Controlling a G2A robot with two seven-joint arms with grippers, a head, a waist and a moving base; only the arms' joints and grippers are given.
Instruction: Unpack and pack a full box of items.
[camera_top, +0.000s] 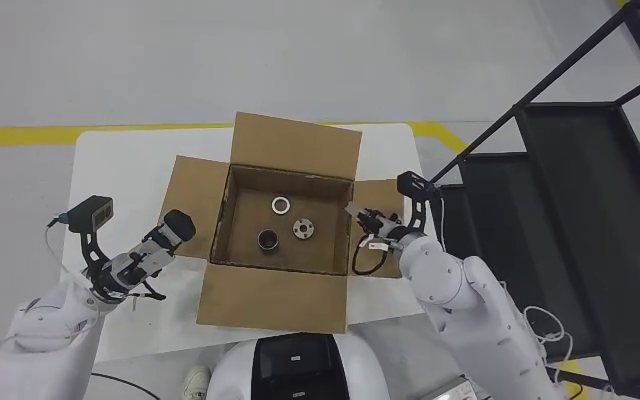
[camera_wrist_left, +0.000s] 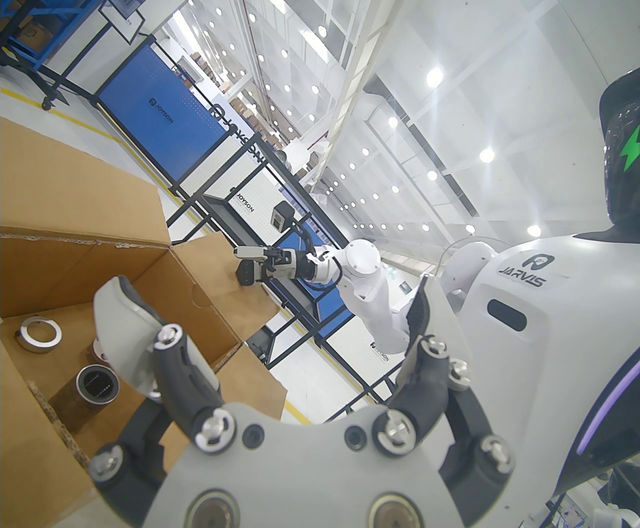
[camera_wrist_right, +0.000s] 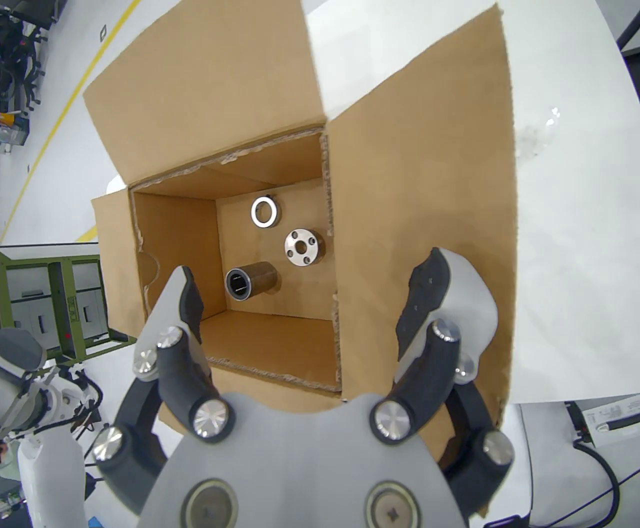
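Starting at the left side, the left hand (camera_top: 172, 232) hangs over the white table (camera_top: 120, 170), just beside the left flap (camera_top: 188, 195) of the cardboard box (camera_top: 280, 300). In its own wrist view the left hand (camera_wrist_left: 270, 305) is released: the two fingers (camera_wrist_left: 120, 320) stand wide apart and nothing is between them.

The box stands in the middle of the table with all four flaps folded outward, so the inside is visible. Three metal parts lie on its bottom. A flat ring (camera_top: 281, 205) is near the far wall. A round disc (camera_top: 302, 229) with small holes lies a little to the right of the ring and closer to the robot. A short dark tube (camera_top: 268, 240) stands on its end to the left of the disc, with the open end up. In the right wrist view the ring (camera_wrist_right: 265, 211), the disc (camera_wrist_right: 300, 248) and the tube (camera_wrist_right: 247, 282) are close together but do not touch.

The right hand (camera_top: 362, 215) is at the right wall of the box, over the right flap (camera_top: 378, 192). This right hand (camera_wrist_right: 310, 272) is also released, holding nothing.

A dark metal rack (camera_top: 560, 200) stands to the right of the table.
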